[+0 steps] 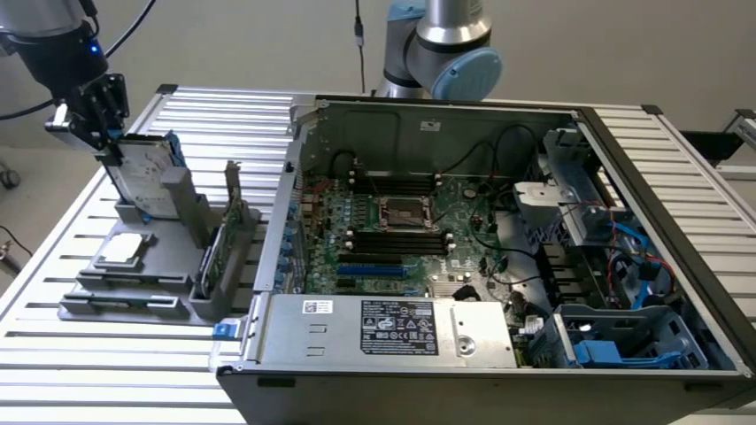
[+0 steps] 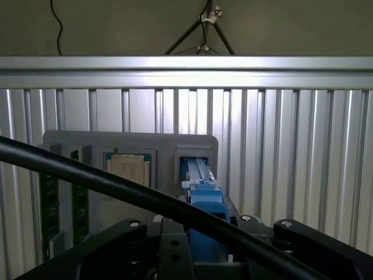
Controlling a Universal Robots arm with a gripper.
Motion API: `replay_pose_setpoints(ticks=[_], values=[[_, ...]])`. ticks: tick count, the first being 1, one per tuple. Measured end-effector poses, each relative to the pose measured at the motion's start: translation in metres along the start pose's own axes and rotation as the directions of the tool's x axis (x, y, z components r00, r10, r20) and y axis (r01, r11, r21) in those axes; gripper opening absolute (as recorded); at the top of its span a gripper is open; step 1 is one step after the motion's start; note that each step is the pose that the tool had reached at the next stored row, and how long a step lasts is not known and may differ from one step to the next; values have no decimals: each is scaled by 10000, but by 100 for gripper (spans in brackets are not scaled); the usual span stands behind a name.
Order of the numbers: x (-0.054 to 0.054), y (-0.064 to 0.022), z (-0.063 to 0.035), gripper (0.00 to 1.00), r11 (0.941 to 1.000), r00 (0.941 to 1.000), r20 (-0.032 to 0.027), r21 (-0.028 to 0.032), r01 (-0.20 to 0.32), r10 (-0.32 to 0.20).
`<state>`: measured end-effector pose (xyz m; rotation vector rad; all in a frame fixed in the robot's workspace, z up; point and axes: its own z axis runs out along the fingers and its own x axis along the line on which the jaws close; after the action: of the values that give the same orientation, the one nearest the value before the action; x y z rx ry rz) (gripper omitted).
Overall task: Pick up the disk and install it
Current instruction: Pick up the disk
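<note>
Gripper (image 1: 112,150) is clamped on the disk (image 1: 145,173), held upright at the grey holder (image 1: 133,289); installation in the computer case (image 1: 473,124) beside the holder is not yet done.

Metal disk (image 1: 144,170); ribbed metal table (image 1: 119,354)

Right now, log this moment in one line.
gripper at disk top | disk upright in grey holder | computer case open, disk not installed
</note>
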<state>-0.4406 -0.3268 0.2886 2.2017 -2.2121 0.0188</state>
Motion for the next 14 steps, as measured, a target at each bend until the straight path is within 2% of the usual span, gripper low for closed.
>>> replay_pose_setpoints(ticks=[14], values=[[23,0,0,33,10000,10000,1,14,-2,2]])
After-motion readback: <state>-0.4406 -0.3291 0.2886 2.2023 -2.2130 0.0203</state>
